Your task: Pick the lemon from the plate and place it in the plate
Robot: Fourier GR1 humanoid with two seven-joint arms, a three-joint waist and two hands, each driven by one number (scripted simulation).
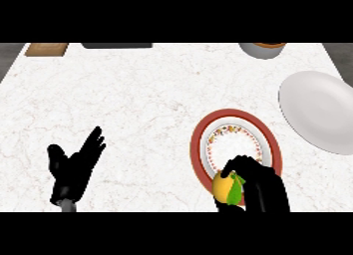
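A yellow lemon with a green leaf sits at the near edge of a red-rimmed patterned plate. My right hand curls around the lemon from its right side, fingers over the top. A plain white plate lies at the right of the counter, apart from the red-rimmed one. My left hand rests open at the lower left, fingers up, away from both plates.
At the far edge stand a grey bowl, a dark flat object and a wooden board. White marble counter spreads between my left hand and the plates.
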